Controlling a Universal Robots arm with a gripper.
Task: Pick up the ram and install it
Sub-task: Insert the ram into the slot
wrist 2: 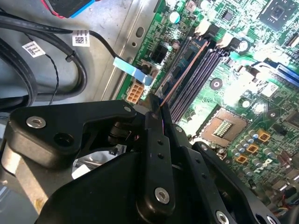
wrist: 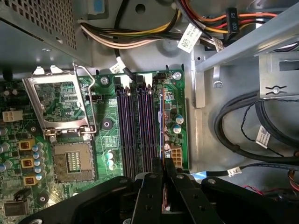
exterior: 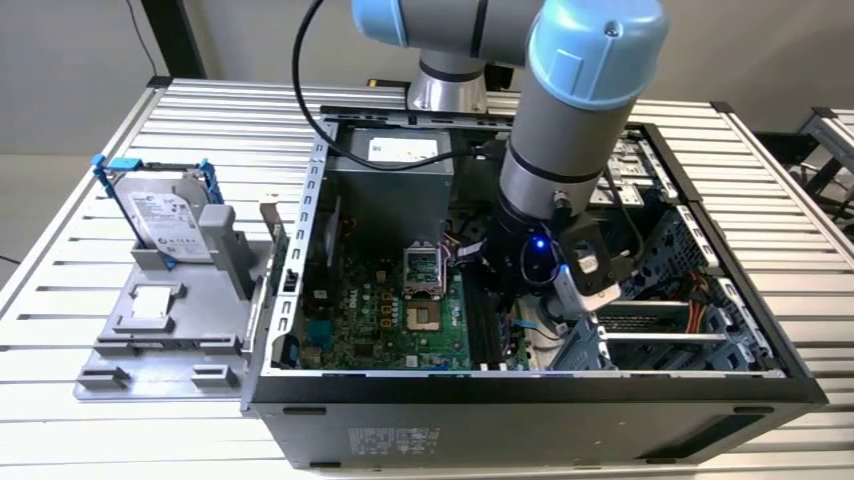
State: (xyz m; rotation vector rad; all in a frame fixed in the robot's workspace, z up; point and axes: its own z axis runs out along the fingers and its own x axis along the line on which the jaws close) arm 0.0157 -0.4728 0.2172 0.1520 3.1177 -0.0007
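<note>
While the pincer [wrist 2: 156,109] pinches the ram [wrist 2: 184,70] edge-on inside the case [exterior: 534,385], the insertion step is under way: the stick lies just ahead of its tips over the slots [wrist: 138,130]. Seating calls for square alignment and a firm, even press.

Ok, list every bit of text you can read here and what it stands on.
Black power connector: "P5".
Hard drive label: too small to read.
Power supply sticker: too small to read.
White cable tags in both wrist views: blurred.
Motherboard print: "DELL".
</note>
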